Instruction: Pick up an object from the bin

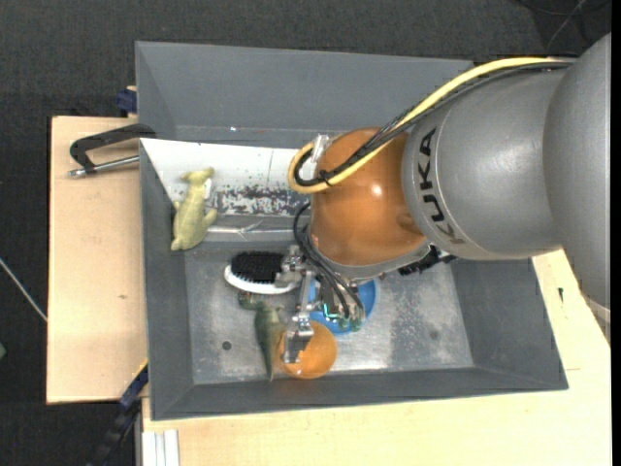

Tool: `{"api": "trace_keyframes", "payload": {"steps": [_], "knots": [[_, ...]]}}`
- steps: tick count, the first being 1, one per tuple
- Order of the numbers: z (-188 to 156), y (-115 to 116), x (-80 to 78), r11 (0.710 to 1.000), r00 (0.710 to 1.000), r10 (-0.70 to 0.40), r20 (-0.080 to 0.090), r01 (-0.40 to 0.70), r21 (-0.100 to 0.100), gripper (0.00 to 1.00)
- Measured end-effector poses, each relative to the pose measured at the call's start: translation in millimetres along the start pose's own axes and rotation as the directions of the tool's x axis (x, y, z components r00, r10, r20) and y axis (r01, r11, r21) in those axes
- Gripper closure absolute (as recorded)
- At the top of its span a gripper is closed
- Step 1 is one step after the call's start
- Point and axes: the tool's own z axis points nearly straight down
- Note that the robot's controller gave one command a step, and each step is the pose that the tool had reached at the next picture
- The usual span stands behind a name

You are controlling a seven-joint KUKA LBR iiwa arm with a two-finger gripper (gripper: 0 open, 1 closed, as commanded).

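One orange ball (312, 357), round and glossy, on the floor of the grey bin (427, 333), close to the front wall and a little left of the middle. Right above it, at or just off its top, the pincer (303, 326); open or closed, impossible to tell from this angle.

Reaches in from the right: thick grey arm (505, 163) slanting across the bin's right half, ending in an orange wrist cover (354, 207) with a yellow cable (437, 90) looped over it, pincer pointing down toward the front wall.

Just beside the ball on its left, one dark green elongated thing (265, 333). Behind that, one black-bristled brush (250, 270) with a white body. Partly tucked under the wrist, one blue round thing (361, 304). At the back left, one yellow soft toy (192, 212) against one white speckled sheet (243, 187).
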Motion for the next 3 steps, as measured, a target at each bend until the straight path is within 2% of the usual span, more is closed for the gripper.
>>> {"api": "trace_keyframes", "payload": {"steps": [1, 2, 3], "knots": [[75, -44, -0.5, 0.996, 0.996, -0.090, 0.016, 0.090, -0.003, 0.00], [72, -43, -2.9, 0.996, 0.996, -0.090, 0.022, 0.090, -0.003, 1.00], [-65, -10, -23.6, 0.996, 0.996, -0.086, 0.023, 0.086, -0.003, 1.00]]}}
